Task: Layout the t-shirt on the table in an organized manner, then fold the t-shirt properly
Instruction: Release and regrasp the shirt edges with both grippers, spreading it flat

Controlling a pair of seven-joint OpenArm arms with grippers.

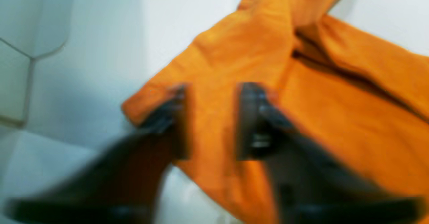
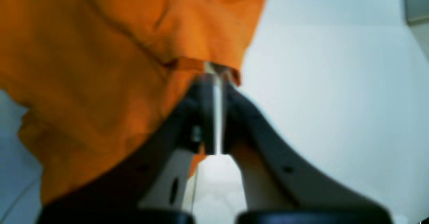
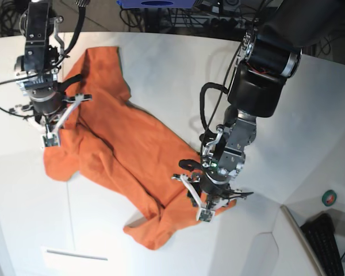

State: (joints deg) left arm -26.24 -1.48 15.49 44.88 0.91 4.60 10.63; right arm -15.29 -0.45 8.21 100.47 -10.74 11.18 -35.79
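The orange t-shirt (image 3: pixel 132 155) lies crumpled in a diagonal band across the white table (image 3: pixel 161 63). My right gripper (image 3: pixel 52 135) is at the shirt's upper left end. In the right wrist view this gripper (image 2: pixel 214 74) is almost shut, its tips beside an edge of the t-shirt (image 2: pixel 83 66) with a narrow empty gap between them. My left gripper (image 3: pixel 210 206) is at the shirt's lower right edge. In the blurred left wrist view its jaws (image 1: pixel 214 116) stand apart, straddling a flat strip of the t-shirt (image 1: pixel 335 116).
A white rectangular plate (image 3: pixel 75 255) lies near the front left. A green tape roll (image 3: pixel 330 197) sits at the right, past the table's curved edge (image 3: pixel 276 215). A keyboard (image 3: pixel 333 247) is at the bottom right. Cables and equipment line the back.
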